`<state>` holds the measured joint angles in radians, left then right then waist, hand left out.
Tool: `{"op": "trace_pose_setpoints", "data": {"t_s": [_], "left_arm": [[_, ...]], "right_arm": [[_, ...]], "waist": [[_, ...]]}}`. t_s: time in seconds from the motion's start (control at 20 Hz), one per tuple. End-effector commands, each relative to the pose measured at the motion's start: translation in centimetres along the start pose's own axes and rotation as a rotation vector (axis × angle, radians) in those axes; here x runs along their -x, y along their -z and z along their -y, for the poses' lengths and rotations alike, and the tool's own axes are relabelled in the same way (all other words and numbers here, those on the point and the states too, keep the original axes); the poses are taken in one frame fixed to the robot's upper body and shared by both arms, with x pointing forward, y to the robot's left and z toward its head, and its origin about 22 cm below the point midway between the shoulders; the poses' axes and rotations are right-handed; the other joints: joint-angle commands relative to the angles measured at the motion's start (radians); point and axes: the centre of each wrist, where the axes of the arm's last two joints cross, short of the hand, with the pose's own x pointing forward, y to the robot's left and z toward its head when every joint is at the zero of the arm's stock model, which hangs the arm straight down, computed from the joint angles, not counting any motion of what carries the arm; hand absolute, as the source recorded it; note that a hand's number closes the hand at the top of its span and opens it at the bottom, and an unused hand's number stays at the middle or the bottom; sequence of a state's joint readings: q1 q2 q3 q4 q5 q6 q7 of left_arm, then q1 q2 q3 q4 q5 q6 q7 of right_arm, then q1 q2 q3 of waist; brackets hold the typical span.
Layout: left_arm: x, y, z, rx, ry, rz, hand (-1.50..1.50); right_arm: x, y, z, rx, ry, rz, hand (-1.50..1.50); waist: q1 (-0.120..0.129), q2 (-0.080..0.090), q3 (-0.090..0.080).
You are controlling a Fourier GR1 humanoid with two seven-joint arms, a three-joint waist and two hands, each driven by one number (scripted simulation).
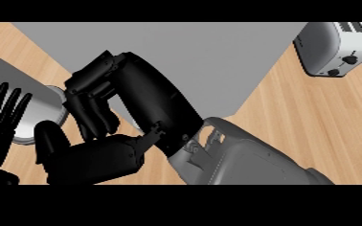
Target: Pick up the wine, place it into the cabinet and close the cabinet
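Head view, and the right hand filled the middle of the shot, a big black mass swinging in from the grey forearm at the lower right. It hung over the left part of the wooden counter, its back turned up to the camera, so whether it was clenched, released or grasping something could not be told from here. And the wine? It could not be made out either; whatever lay under that hand was hidden by it.

Over at the left edge sat the left hand, resting, fingers straight and pointing up, holding nothing. Just beside it, half covered by the right hand, was a pale grey round shape (too hidden to say what it was).

Behind it all a broad flat grey panel ran down from the top of the view, one corner ending just above the right forearm. A silver toaster stood at the top right on the counter, well apart from both hands
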<state>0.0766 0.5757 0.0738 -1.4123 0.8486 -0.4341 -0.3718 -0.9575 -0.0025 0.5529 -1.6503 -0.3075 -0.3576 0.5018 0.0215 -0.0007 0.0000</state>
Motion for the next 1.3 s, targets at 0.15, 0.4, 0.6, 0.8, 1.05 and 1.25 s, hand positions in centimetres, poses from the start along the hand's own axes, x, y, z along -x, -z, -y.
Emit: {"op": "trace_pose_setpoints", "data": {"t_s": [0.15,0.4,0.6,0.8,1.05,1.25], "left_arm": [[-1.5,2.0,0.0,-0.003,0.031,-0.004,-1.50],[0.9,1.2,0.2,-0.037,0.016,0.012,-1.50],[-1.5,2.2,-0.1,-0.010,0.025,0.014,-1.50],[0.1,1.8,0.0,-0.010,0.013,0.012,-1.50],[-0.3,1.6,-0.5,0.010,0.011,0.010,-1.50],[-0.5,1.9,0.0,0.021,-0.003,0.011,-1.50]], "right_arm": [[3.2,2.4,3.6,0.087,0.082,-0.042,1.50],[5.9,2.9,7.8,0.116,0.062,-0.057,1.50],[5.9,3.0,9.5,0.146,0.012,-0.076,1.50],[7.9,2.4,10.9,0.122,0.000,-0.075,1.50],[8.5,2.8,13.0,0.165,-0.049,-0.071,1.50],[8.7,2.7,14.0,0.170,-0.061,-0.052,1.50]], "waist": [[-0.008,0.004,0.000],[-0.011,0.005,0.000],[-0.013,0.003,0.000],[-0.015,0.006,0.000],[-0.004,0.012,-0.001],[0.004,0.013,0.000]]}}
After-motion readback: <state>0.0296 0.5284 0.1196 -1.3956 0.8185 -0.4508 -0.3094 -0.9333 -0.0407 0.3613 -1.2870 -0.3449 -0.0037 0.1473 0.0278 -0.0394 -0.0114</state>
